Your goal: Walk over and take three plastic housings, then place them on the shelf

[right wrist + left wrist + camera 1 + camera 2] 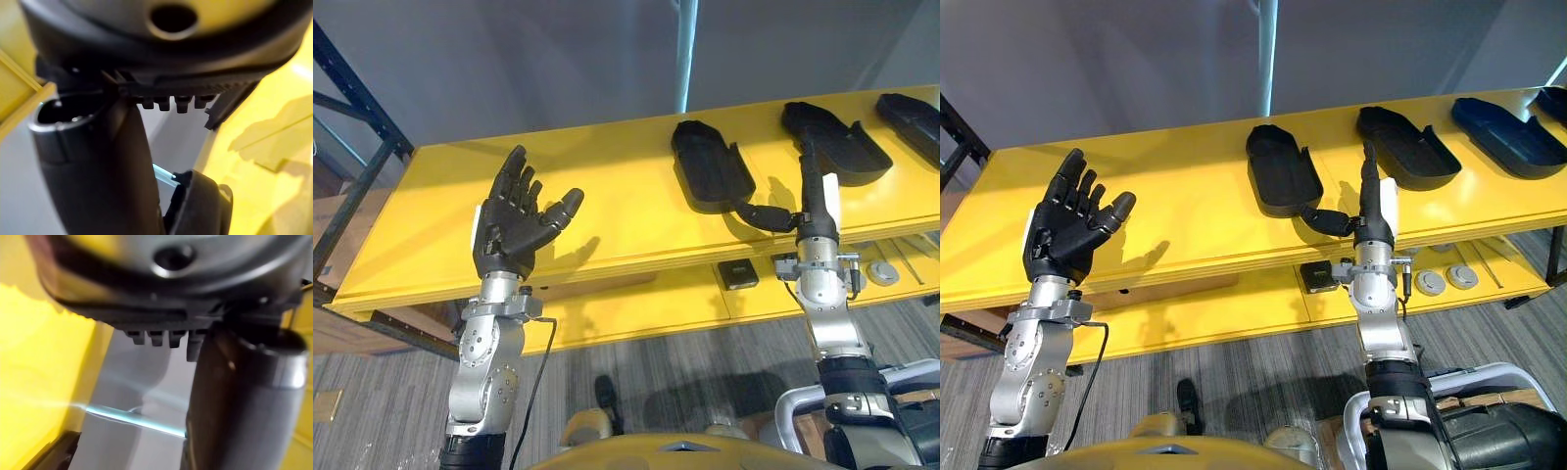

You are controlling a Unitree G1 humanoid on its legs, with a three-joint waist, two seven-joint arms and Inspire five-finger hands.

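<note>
Four dark plastic housings (1283,168) lie in a row on the yellow shelf (1185,201), toward its right end. The right hand (1370,217) stands upright at the shelf's front edge, fingers straight, grasping nothing. The left hand (514,230) is raised before the shelf's left part, open and spread.

The shelf (626,186) is plain bright yellow, and the lower board (646,304) beneath it is the same yellow. Of the four housings on the shelf, the two left housings are matt black. The two right housings (1508,132), at the shelf's right end, read black to very dark blue.

In front of the shelf, the left hand (509,230) is black with a white patch on its side. The right hand (1371,211) is black with a white cover (1388,201).

Under the shelf, on the lower board, sit a small black box (738,273) and two silver-grey discs (1430,282). The rack frame (352,98) at the shelf's left end is dark blue.

Behind the shelf, the wall (509,59) is grey with a pale teal upright strip (685,54). Below the shelf, the carpet (646,362) is grey with darker streaks.
</note>
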